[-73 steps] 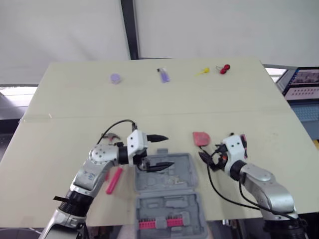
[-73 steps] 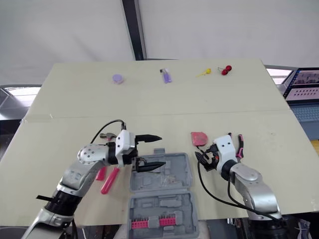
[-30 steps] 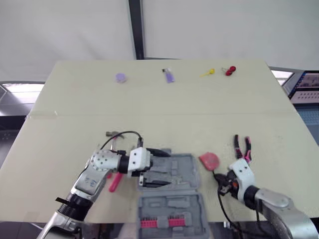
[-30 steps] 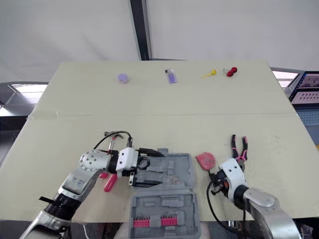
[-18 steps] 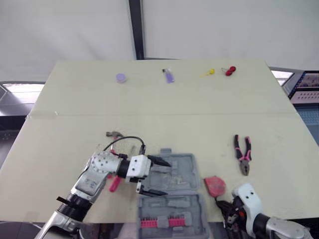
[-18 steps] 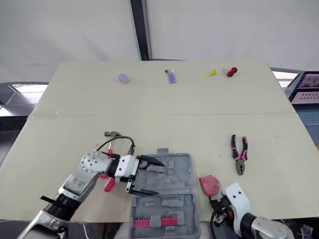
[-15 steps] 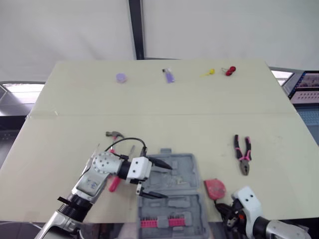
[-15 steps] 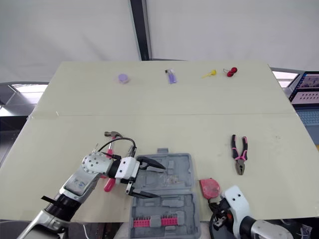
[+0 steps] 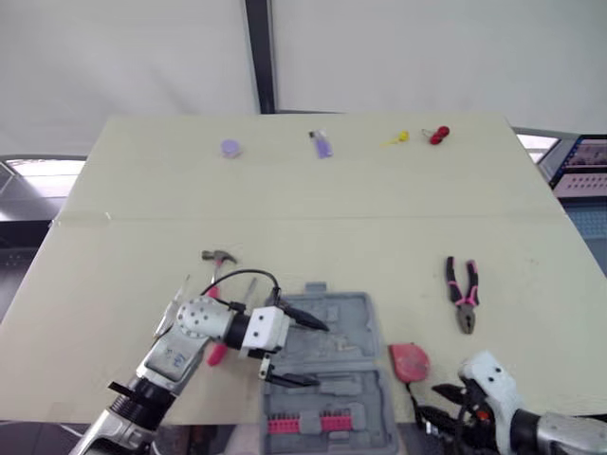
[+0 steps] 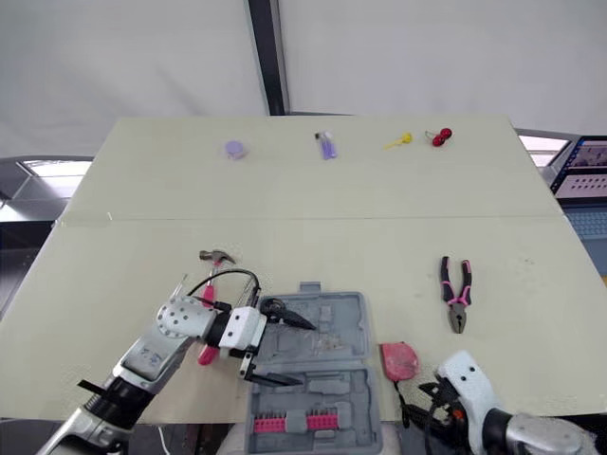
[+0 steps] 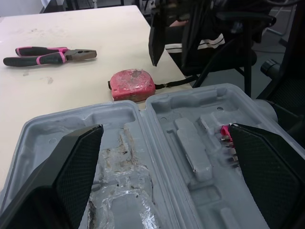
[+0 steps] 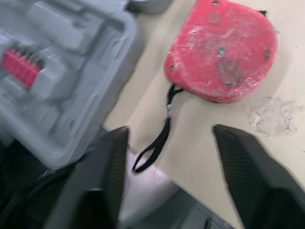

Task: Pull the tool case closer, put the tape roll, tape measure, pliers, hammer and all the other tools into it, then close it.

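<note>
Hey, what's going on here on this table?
The robot is packing tools. Its left gripper, open, is poised over the open gray tool case at the near edge of the table. Its right gripper, also open, faces the red tape measure lying beside the case. The pliers and hammer lie on the table, not yet packed.

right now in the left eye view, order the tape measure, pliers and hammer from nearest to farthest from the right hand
1. tape measure, just left of the right hand.
2. pliers, farther forward, on the right side.
3. hammer, far over on the left side.
</note>
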Controlling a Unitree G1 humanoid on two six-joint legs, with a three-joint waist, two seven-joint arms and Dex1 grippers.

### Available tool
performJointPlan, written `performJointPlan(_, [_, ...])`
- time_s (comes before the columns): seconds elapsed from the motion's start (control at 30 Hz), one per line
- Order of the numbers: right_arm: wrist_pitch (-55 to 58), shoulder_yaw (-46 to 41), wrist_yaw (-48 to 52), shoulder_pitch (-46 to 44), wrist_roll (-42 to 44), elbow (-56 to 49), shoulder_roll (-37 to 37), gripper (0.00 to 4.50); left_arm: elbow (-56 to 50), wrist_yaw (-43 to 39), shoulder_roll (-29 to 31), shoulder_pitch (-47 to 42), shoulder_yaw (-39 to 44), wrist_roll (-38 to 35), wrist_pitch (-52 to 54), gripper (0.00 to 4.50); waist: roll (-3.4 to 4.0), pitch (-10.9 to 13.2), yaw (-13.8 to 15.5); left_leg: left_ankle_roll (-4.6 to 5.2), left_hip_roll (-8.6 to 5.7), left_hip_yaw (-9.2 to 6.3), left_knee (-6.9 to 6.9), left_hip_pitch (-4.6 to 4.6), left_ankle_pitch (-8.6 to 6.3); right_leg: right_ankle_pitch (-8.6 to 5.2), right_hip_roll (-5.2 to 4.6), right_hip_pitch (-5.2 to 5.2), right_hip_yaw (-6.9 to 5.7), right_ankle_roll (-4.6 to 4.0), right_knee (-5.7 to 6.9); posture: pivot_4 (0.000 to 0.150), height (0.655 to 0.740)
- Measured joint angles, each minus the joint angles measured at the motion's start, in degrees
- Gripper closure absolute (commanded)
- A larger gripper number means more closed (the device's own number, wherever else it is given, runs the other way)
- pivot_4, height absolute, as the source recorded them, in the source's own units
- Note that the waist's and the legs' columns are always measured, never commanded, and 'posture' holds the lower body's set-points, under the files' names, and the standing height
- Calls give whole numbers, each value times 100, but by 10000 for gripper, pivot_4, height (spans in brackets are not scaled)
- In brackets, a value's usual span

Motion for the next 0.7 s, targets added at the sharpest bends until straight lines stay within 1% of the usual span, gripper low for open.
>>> performJointPlan(0.07, [-567,-45,603,-499,-10,288,-335,90,-55,30,0,25,21,4,-151,0,-3,-1,-13,1,0,0,1,5,-1,2,0,9,0,0,-6,1500,7400])
performJointPlan(0.13, [-1358,103,1144,-1132,-267,787,-616,90,-60,43,0,48,28,34,-344,0,-3,-3,-23,3,0,1,-2,10,-2,2,0,12,0,0,-10,1500,7400])
performJointPlan(0.2, [-2498,639,1684,-1872,-823,1621,-757,90,-63,57,-2,80,25,107,-565,0,-4,-2,-30,3,0,1,-5,9,-2,2,1,12,-4,0,-15,1500,7400])
performJointPlan(0.23, [-2856,835,1840,-2088,-973,1880,-757,90,-67,64,5,103,30,128,-628,0,-3,-2,-7,3,0,0,-4,4,-2,2,-1,12,-9,1,-15,1500,7400])
performJointPlan(0.3, [-3708,1293,2199,-2494,-1301,2570,-668,90,-63,89,22,168,32,182,-757,0,-4,-1,13,3,0,-2,0,-3,-2,3,-2,12,-15,2,-19,1500,7400])
performJointPlan(0.33, [-4281,1580,2456,-2766,-1504,3110,-577,90,-60,106,36,181,19,227,-836,0,-8,1,-5,5,0,-1,9,-3,-3,4,-2,17,-16,4,-20,1500,7400])
performJointPlan(0.37, [-4447,1656,2528,-2828,-1562,3258,-559,90,-62,111,37,186,19,240,-867,0,-7,1,-5,5,0,1,10,-4,-3,5,-2,17,-15,4,-19,1500,7400])
performJointPlan(0.4, [-4847,1887,2717,-3047,-1706,3655,-532,90,-62,118,70,192,12,301,-940,0,-8,1,-26,5,0,1,10,3,-3,5,-2,25,-15,5,-19,1500,7400])
performJointPlan(0.47, [-5302,2112,2903,-3271,-1869,4143,-478,90,-64,151,86,201,10,370,-994,0,-6,0,-33,5,0,1,9,10,-3,5,-2,29,-15,5,-18,1500,7400])
performJointPlan(0.57, [-5980,2374,3057,-3683,-2016,4828,-291,90,-67,238,85,200,13,402,-1006,0,-6,0,-40,5,0,0,9,12,-3,5,-1,32,-17,5,-19,1500,7400])
performJointPlan(0.7, [-6618,2550,3093,-3971,-2123,5279,-100,90,-74,330,85,215,19,404,-1006,0,-6,0,-23,5,0,-3,11,11,-3,5,-2,36,-22,5,-19,1500,7400])
